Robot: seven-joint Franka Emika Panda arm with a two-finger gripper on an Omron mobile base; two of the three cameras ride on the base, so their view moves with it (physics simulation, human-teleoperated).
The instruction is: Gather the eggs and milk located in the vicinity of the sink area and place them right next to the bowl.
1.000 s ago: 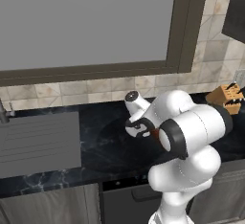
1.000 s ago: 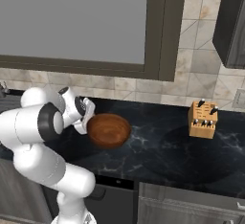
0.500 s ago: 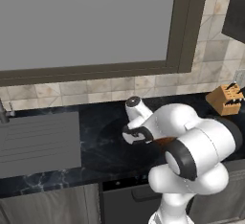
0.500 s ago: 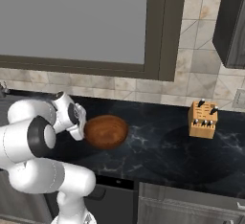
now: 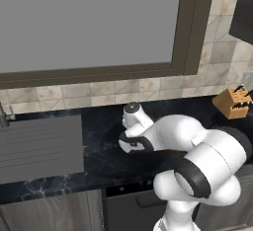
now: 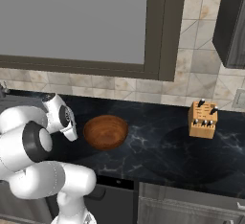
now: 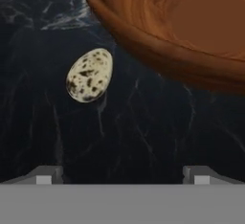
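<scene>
A pale, dark-speckled egg (image 7: 90, 75) lies on the black counter just beside the rim of the reddish-brown wooden bowl (image 7: 182, 31), close to it but apart. My gripper (image 7: 122, 175) hovers over the counter short of the egg, open, with nothing between its fingertips (image 7: 44, 175). From the right base camera the bowl (image 6: 105, 132) sits immediately right of my hand (image 6: 64, 120). In the left base view the hand (image 5: 132, 141) hangs low over the counter, right of the sink (image 5: 39, 146). The milk is out of view.
A wooden knife block (image 6: 203, 120) stands by the tiled wall at the right, also visible from the left base camera as the knife block (image 5: 232, 101). A thin faucet (image 5: 4, 116) rises at the sink's far left. A large window frame runs above the counter.
The hand has dropped and drawn a little to the left, away from the bowl's edge. The jaws stayed wide open.
</scene>
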